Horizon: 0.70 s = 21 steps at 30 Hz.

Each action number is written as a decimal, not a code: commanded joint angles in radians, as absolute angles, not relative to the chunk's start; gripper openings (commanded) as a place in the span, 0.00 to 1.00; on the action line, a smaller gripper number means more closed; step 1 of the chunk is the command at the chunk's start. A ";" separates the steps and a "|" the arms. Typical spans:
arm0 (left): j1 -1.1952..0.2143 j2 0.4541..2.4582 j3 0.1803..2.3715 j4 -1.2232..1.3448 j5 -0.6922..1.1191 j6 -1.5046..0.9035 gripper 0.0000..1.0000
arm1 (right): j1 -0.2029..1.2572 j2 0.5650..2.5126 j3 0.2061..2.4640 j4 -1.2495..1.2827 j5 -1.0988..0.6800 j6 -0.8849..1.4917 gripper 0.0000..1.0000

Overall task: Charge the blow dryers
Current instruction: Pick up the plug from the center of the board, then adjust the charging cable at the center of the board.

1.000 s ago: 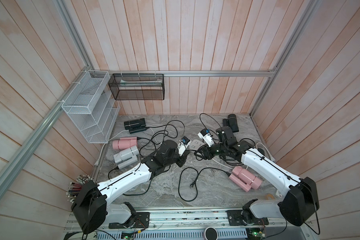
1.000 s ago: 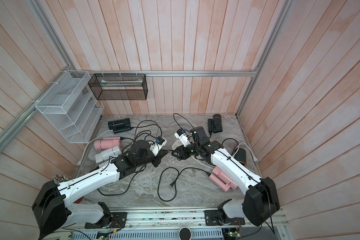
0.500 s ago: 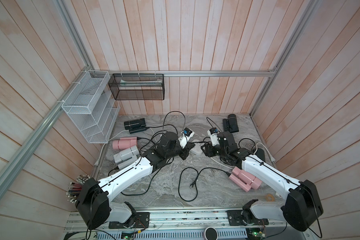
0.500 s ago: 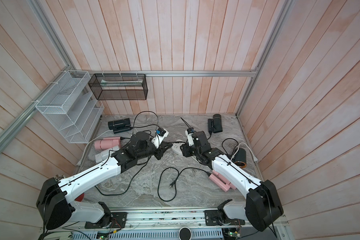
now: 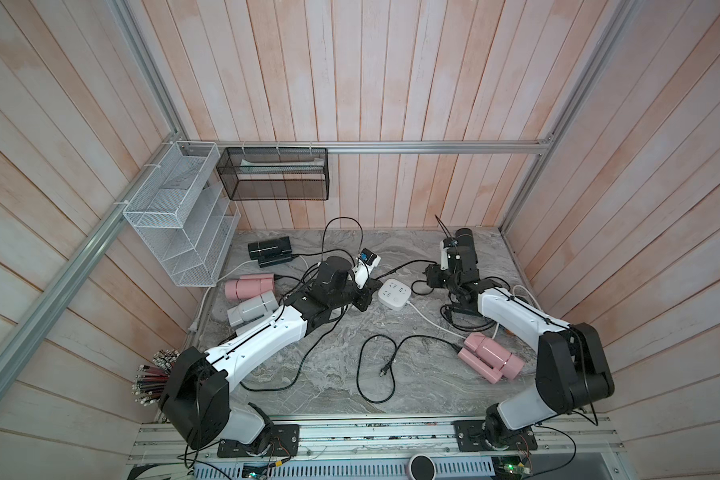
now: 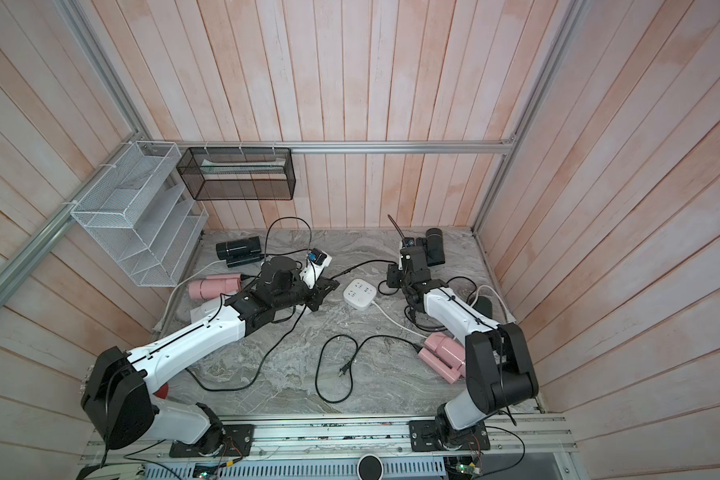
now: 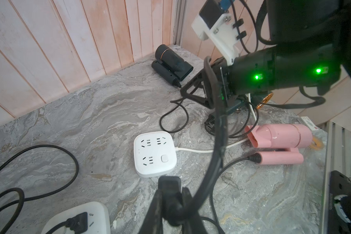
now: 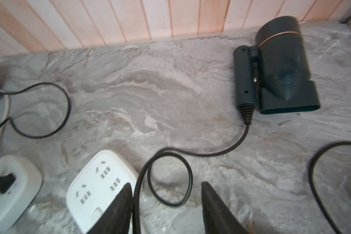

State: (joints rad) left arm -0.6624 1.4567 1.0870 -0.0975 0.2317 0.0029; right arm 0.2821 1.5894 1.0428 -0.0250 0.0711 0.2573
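My left gripper (image 7: 169, 189) is shut on a black plug, its cord arching up past the right arm (image 7: 272, 71). It hovers just short of a white power strip (image 7: 154, 156), which lies mid-table (image 5: 395, 293). My right gripper (image 8: 166, 202) stands open; a black cord (image 8: 170, 162) runs beside one finger, not pinched. That cord leads to a black blow dryer (image 8: 280, 66) at the back right. Other blow dryers lie about: black (image 5: 269, 251), pink (image 5: 248, 286) and grey (image 5: 252, 311) on the left, pink (image 5: 489, 361) at the front right.
A second white power strip (image 7: 79, 218) with a plug in it lies under my left arm. A loose plug (image 5: 385, 370) and looped cords lie at the front middle. A white wire rack (image 5: 179, 220) and a black mesh basket (image 5: 273, 178) hang on the walls.
The two grippers have drawn apart from the middle, uncovering the white power strip between them. The right arm has swung back toward the black dryer; the left still holds the plug.
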 commanded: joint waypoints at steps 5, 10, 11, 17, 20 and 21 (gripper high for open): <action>-0.659 1.568 1.175 -0.066 0.267 0.017 0.15 | 0.214 1.807 1.257 0.055 0.031 0.233 0.55; -0.646 1.668 1.244 -0.057 0.287 0.014 0.15 | 0.188 1.953 1.424 0.052 0.015 0.230 0.54; -0.642 1.688 1.260 -0.055 0.293 0.011 0.15 | 0.183 1.977 1.448 0.050 0.010 0.229 0.54; -0.614 1.832 1.370 -0.060 0.314 0.015 0.15 | 0.173 2.081 1.546 0.046 -0.018 0.243 0.55; -0.607 1.904 1.431 -0.079 0.311 0.021 0.15 | 0.173 2.106 1.573 0.038 -0.046 0.251 0.56; -0.604 1.926 1.449 -0.087 0.307 0.021 0.15 | 0.173 2.113 1.578 0.033 -0.057 0.255 0.56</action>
